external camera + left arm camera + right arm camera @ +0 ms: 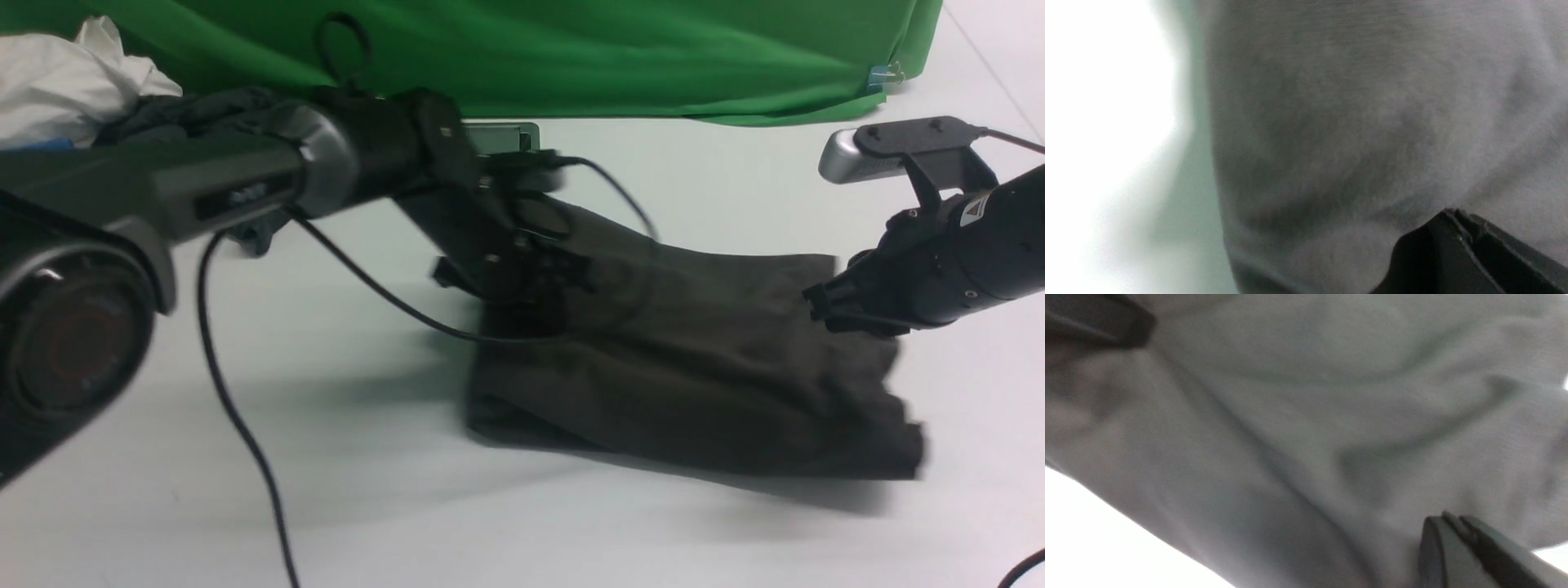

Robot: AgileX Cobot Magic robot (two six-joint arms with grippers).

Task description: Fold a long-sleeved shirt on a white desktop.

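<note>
Bright, perhaps overexposed; blurred wrist views.

Shirt (694, 384) on desktop (367, 490)

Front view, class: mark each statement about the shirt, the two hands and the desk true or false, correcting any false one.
1. The long-sleeved shirt hangs lifted between both hands. True.
2. The left hand holds the shirt's left end. True.
3. The right hand is wide open above bare desk. False: it is shut on the shirt's right end.
4. The backdrop is blue. False: it is green.
5. The white desktop is covered in tools. False: none show.
</note>
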